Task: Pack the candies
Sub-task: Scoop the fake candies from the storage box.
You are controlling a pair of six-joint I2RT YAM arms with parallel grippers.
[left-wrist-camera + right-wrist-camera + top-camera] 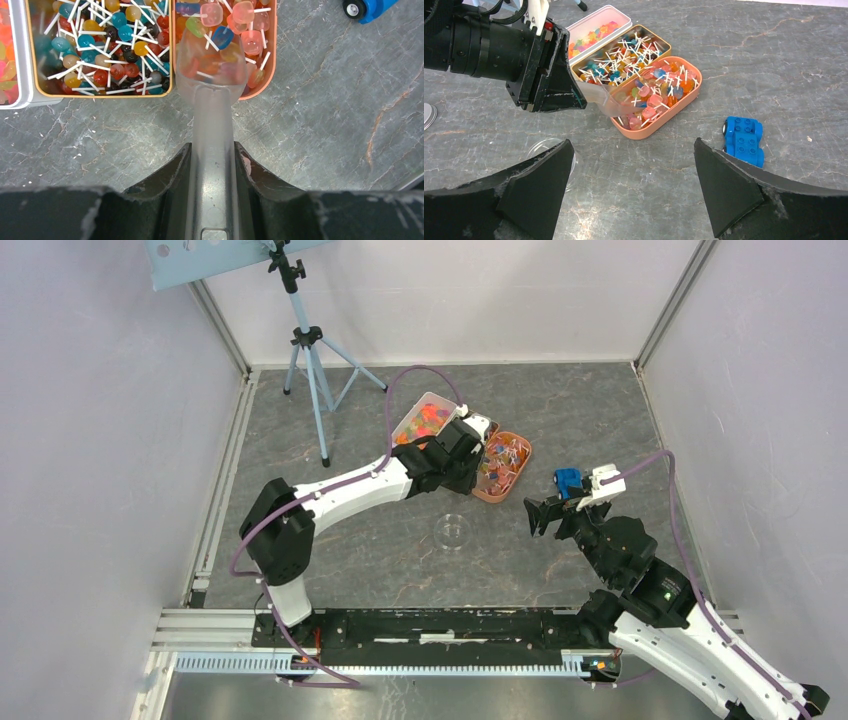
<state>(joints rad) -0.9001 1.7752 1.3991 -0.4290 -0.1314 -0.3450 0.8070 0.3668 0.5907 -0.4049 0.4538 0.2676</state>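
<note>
The candies fill three trays side by side: square ones on white sticks in a salmon tray [271, 50] [664, 117] [505, 468], round ones on sticks in a yellow-rimmed tray [100, 94] [659, 42], and bright gummies in a white tray [25, 75] [596, 22] [425, 418]. My left gripper [213, 150] [462, 445] [549, 75] is shut on the handle of a translucent scoop [212, 95] [606, 102]. The scoop's bowl dips into the near end of the salmon tray, among the candies. My right gripper [631, 145] [548, 512] hangs open over bare table, holding nothing.
A small blue toy car [744, 141] [567, 481] [367, 7] stands right of the salmon tray, close to my right gripper's right finger. A clear round cup [453, 531] [544, 147] sits on the table in front of the trays. A tripod [310, 350] stands at the back left.
</note>
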